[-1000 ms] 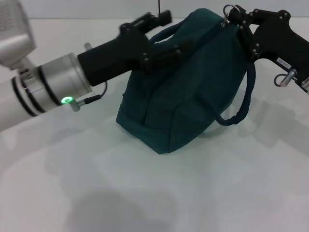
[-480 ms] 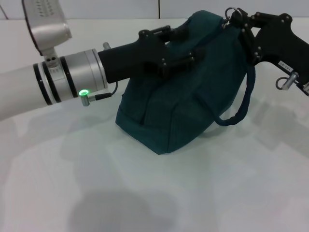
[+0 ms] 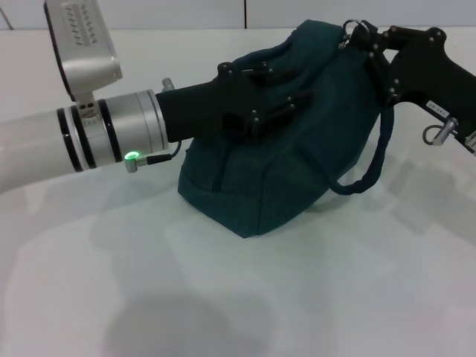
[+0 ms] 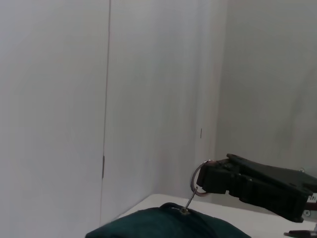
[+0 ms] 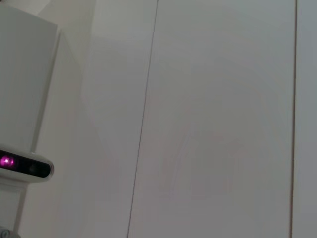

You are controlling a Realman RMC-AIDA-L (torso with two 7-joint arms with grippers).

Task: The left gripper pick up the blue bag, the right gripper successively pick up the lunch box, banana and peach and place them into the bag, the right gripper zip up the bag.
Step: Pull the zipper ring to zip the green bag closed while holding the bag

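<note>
In the left wrist view we see the ring pull (image 4: 198,181) caught in the closed fingers of the right gripper (image 4: 208,181); the head view shows the blue bag (image 3: 279,160) zipped on the white desk (image 3: 238,297), open room around, left gripper (image 3: 271,93) closing on its top fabric.

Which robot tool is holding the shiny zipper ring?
The right gripper, the all-black tool, pinches the zipper ring. The silver-wristed left gripper is closing on the blue bag.
</note>
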